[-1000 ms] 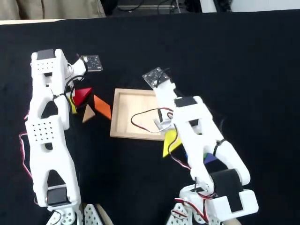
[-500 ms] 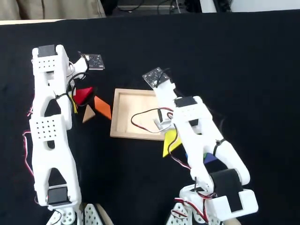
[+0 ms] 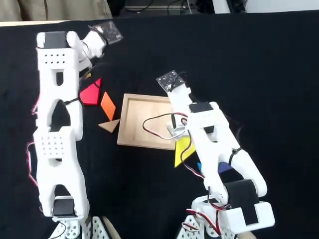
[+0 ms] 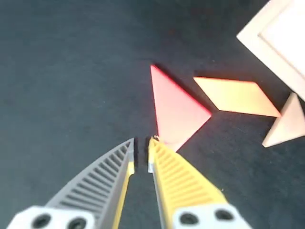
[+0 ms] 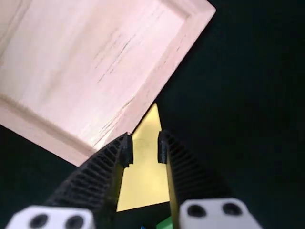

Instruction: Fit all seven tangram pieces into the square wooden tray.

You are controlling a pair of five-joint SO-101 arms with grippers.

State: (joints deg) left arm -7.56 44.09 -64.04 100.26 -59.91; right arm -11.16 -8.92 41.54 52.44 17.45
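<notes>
Square wooden tray (image 3: 123,122) was empty, every piece left to place. Left tool (image 4: 142,140) nearly closed, empty, by red triangular piece (image 4: 176,112); right tool (image 5: 144,138) slightly parted over yellow triangular piece (image 5: 143,183).

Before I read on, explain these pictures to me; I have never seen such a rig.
Two white robot arms, the left arm and the right arm, stand at a black table. One picture looks down from above; the other two come from a camera on each arm's wrist. On the table lie a square wooden tray and tangram pieces: a red triangle, an orange parallelogram, a small tan triangle and a yellow triangle. The left end effector, practically shut, holds nothing. The right end effector, slightly open, hangs over the yellow triangle.
</notes>
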